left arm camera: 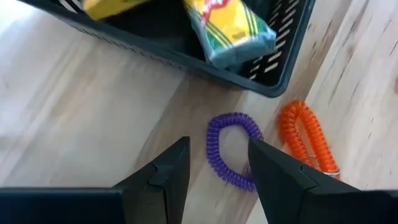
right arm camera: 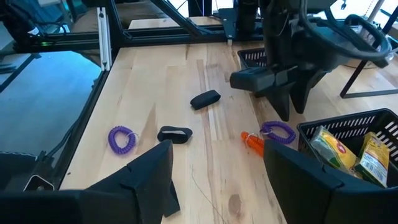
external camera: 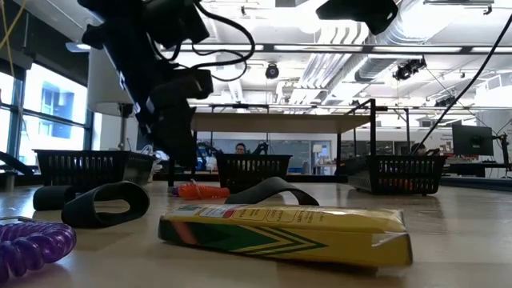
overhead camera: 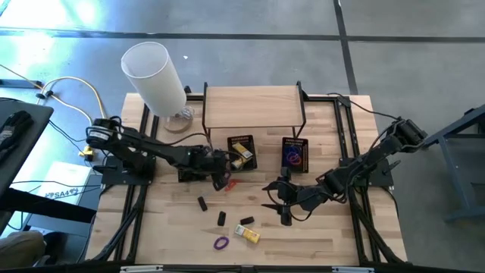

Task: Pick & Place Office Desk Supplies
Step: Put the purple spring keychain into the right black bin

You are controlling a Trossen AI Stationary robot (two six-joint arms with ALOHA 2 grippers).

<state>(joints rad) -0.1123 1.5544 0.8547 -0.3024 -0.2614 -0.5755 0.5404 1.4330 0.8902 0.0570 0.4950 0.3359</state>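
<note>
My left gripper (left arm camera: 214, 180) hangs with its fingers spread, straddling one side of the purple coiled band loop (left arm camera: 231, 149) on the wood beside the black mesh basket (left arm camera: 273, 65). An orange coil (left arm camera: 306, 140) lies at three o'clock. The loop's long axis runs twelve to six.

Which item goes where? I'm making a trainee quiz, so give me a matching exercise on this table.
Items:
1. orange plastic spiral coil
2. yellow cardboard crayon box lying outside the baskets
3. tall white cylinder

Places:
A. the table's far left corner
B. near the table's front edge
C. beside a purple spiral coil, under the left gripper

Pairs: 1-C, 2-B, 3-A
</note>
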